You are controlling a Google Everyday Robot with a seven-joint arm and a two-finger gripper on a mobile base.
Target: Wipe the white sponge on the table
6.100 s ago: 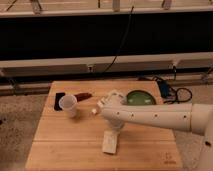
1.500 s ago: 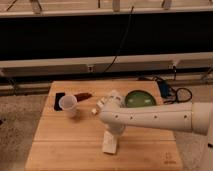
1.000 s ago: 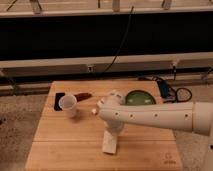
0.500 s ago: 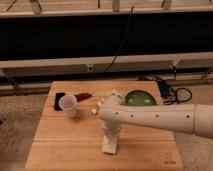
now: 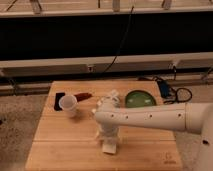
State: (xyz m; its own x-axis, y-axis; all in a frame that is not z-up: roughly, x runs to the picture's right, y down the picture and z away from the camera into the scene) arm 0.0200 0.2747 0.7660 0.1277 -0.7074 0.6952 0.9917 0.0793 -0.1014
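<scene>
The white sponge (image 5: 110, 147) lies on the light-wood table (image 5: 60, 150), toward the front middle. My gripper (image 5: 109, 138) points straight down from the white arm that reaches in from the right. It hovers just above the sponge and covers its back part. Gripper and sponge are both white and merge where they overlap in view.
A white cup (image 5: 68, 105) stands at the back left, with a black flat object (image 5: 58, 99) behind it and a reddish-brown item (image 5: 84, 96) beside it. A ridged white bottle-like object (image 5: 113, 96) and a green bowl (image 5: 139, 98) are at the back. Cables (image 5: 170, 91) lie at the back right.
The gripper has shifted sideways over the sponge. The wrist has clearly turned. Nothing else has moved.
</scene>
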